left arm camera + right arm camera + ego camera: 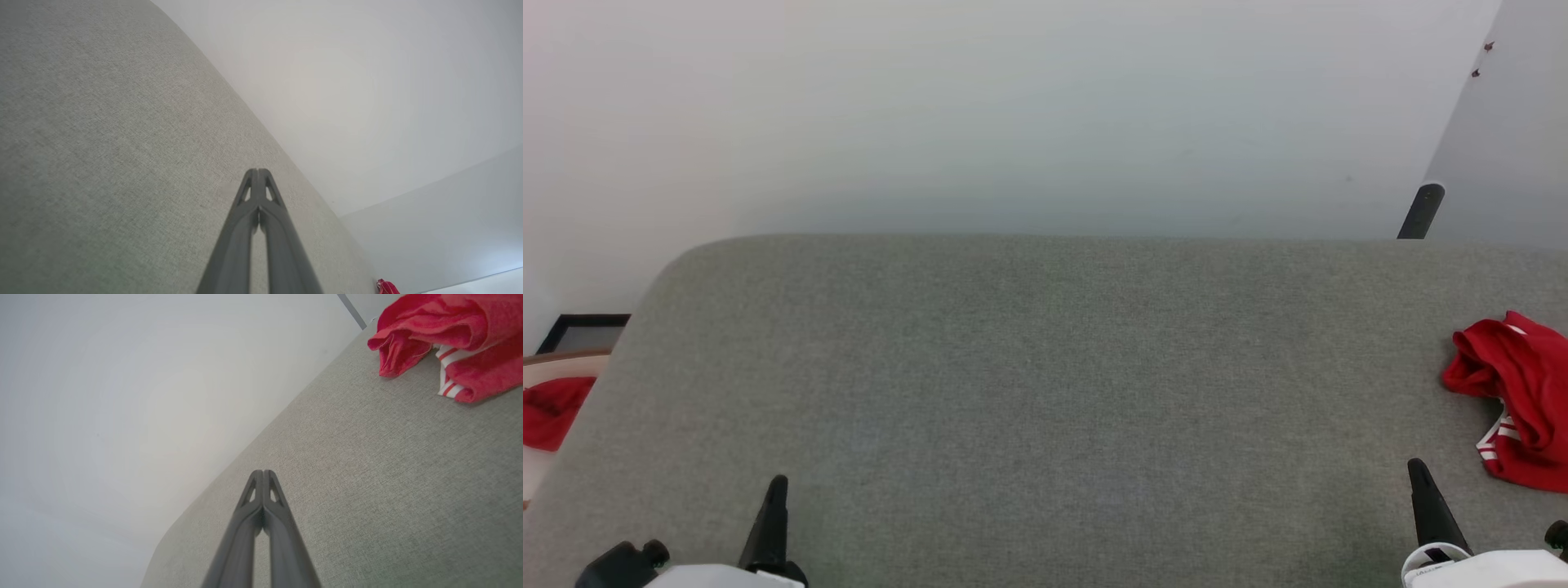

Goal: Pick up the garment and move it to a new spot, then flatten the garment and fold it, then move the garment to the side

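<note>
the head view takes in the grey upholstered surface (1045,392), a round-cornered slab of fine woven cloth. the garment (1515,400) lies crumpled in a heap at its right edge, partly cut off by the frame. the left gripper (778,482) and right gripper (1417,467) sit low at the near edge, well apart, the right one near the garment but not touching it. this view also shows a second red cloth (551,408) and a dark frame (584,331) off the left side, and a dark post (1421,211) at the back right.

the right wrist view brings the garment (441,330) close: soft red folds over a white band with thin red stripes. the right gripper (263,473) has its slim fingers pressed together, empty, with triangular cut-outs at the tips. in the left wrist view the left gripper (258,171) is likewise closed on nothing above the weave, and the garment (386,287) is a small red speck.
</note>
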Tool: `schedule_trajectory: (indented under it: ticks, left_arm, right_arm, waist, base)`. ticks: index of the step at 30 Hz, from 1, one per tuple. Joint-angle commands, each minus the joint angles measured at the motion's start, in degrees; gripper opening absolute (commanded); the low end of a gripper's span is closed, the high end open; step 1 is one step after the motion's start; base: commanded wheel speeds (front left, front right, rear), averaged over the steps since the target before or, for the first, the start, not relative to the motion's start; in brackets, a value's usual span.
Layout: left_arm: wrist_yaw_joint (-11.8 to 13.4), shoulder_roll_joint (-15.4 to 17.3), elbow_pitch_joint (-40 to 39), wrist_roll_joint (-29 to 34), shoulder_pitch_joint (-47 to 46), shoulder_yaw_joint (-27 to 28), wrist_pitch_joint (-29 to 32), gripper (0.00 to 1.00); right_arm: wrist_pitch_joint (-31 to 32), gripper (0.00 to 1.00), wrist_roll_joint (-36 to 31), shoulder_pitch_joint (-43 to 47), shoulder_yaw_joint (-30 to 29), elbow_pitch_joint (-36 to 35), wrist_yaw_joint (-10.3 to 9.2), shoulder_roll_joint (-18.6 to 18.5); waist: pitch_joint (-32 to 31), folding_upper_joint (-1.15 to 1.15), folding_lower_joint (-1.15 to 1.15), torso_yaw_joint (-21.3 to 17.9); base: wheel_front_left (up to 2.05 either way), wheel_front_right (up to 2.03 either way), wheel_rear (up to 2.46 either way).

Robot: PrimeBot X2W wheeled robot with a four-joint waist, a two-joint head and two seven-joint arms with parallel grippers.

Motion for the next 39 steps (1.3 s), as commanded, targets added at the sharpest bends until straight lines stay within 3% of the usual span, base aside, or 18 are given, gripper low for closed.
schedule_trajectory:
  ticks: [1,39]
  left_arm:
    - [-0.2,0.2,-0.8,-1.2,-1.3,0.4,0.2,0.00]
    - [-0.5,-4.1,-1.3,-19.0,-4.7,1.9,5.9,0.00]
  right_arm:
    - [0.4,0.00,1.6,-1.4,-0.3,-0.5,-0.02,0.0]
    - [5.5,0.00,24.3,-4.9,-0.8,0.2,-0.03,0.3]
  waist:
    - [0.1,0.00,0.00,0.0]
    - [1.9,0.00,0.00,-1.0]
  base:
    - [0.00,0.00,0.00]
    - [0.00,0.00,0.00]
